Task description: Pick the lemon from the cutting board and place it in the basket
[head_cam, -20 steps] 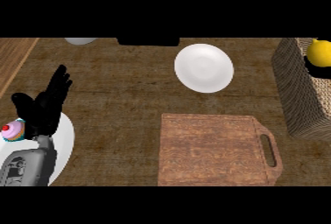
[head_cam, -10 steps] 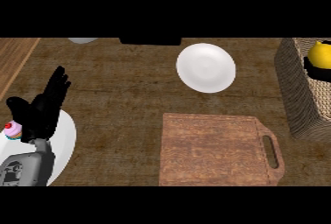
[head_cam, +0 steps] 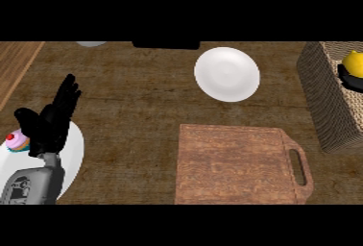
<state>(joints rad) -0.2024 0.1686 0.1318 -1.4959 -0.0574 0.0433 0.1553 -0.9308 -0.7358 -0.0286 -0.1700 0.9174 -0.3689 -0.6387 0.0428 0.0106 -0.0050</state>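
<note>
The lemon (head_cam: 354, 63) looks small, round, firm and a bit slippery. It sits in the basket (head_cam: 332, 103), with the right hand (head_cam: 350, 80) curled under it.

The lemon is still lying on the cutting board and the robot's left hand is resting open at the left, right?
Not quite. The head view shows the lemon up in the basket at the right edge, with something dark around it. The cutting board is bare. The left hand does rest open at the left.
</note>
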